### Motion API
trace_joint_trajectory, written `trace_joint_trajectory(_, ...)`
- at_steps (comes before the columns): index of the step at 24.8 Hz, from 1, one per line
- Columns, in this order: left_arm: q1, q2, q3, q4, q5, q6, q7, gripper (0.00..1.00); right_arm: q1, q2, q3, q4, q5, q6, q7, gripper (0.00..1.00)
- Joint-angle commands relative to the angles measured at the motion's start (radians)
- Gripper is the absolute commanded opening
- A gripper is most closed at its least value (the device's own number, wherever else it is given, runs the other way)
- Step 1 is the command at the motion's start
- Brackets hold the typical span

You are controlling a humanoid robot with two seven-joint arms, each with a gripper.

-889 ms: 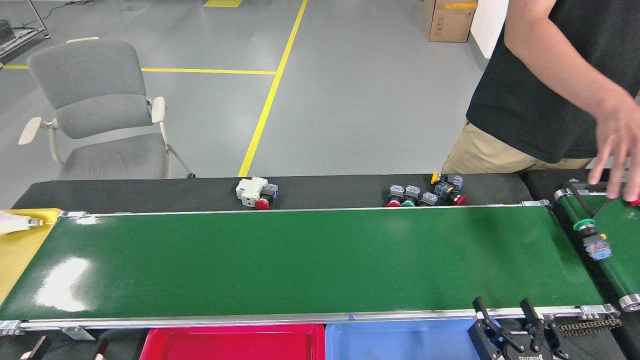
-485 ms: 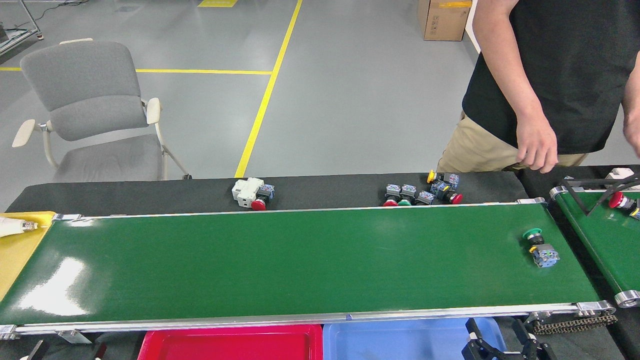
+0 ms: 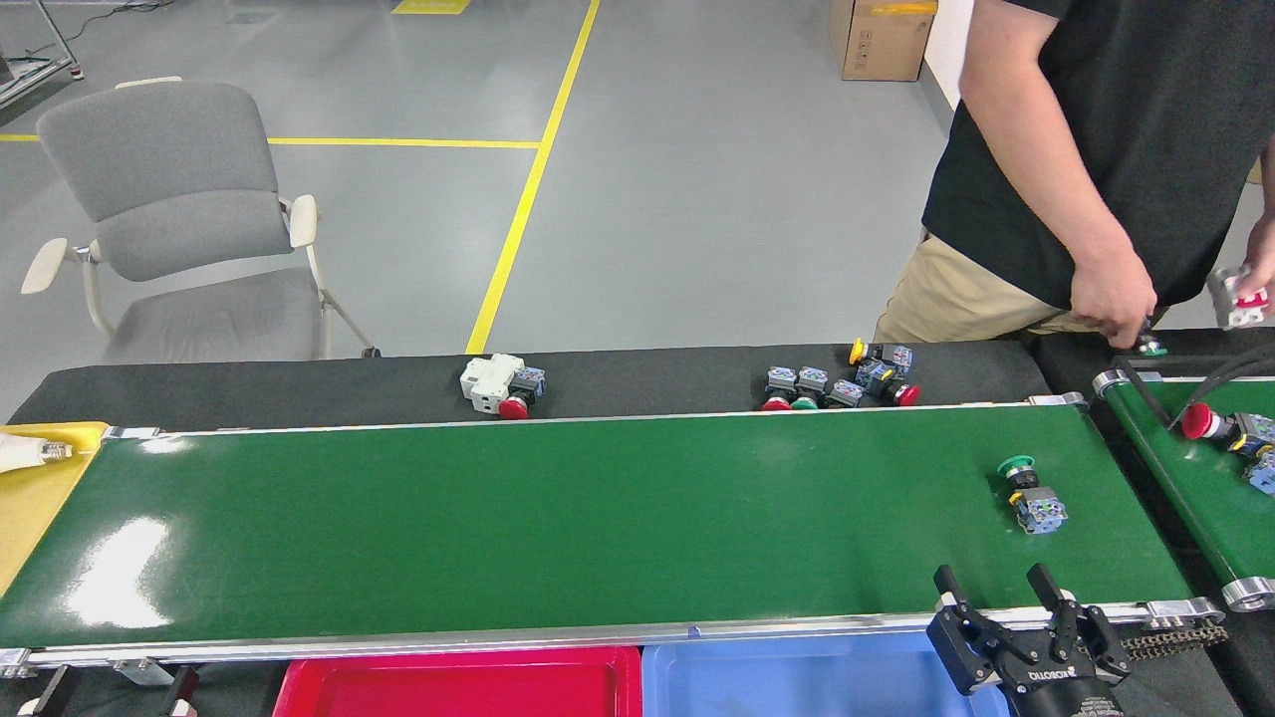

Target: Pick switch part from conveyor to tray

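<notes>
red tray, blue tray (both bare)

light: bright, even, overhead | glare: white patch on conveyor near left | focus: sharp | shadows: soft

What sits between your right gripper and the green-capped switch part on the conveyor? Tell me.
Head view: only bare green belt of the conveyor and its near silver rail separate the open right gripper from the green-capped switch part.
</notes>
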Motion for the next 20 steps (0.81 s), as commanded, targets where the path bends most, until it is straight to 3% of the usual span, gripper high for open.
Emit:
trace_joint_trajectory(1, -0.003, 0.008, 0.013, -0.004, 0.001, 0.003, -0.001, 1.0, -0.059, -0.012, -0.003, 0.044, 0.012, 0.001, 0.035, 0.99)
trace_joint_trajectory(5, -0.003, 0.006, 0.011, -0.004, -0.001, 0.003, -0.001, 1.0, -0.171, -0.015, 0.007, 0.174, 0.014, -0.001, 0.069, 0.98)
trace_joint_trajectory(15, -0.005, 0.003, -0.001, 0.002, -0.005, 0.003, -0.002, 1.0, -0.287, -0.001, 0.06, 0.312, 0.012, -0.001, 0.109, 0.97)
trace_joint_trajectory(17, -0.006, 0.003, 0.001, 0.002, -0.005, 0.003, -0.001, 1.0, -0.308, 0.0, 0.081, 0.329, 0.011, 0.001, 0.107, 0.92)
trace_joint_trajectory(20, -0.006, 0.005, 0.001, 0.004, -0.005, 0.003, -0.001, 1.0, -0.328, -0.006, 0.119, 0.343, 0.011, -0.002, 0.107, 0.64)
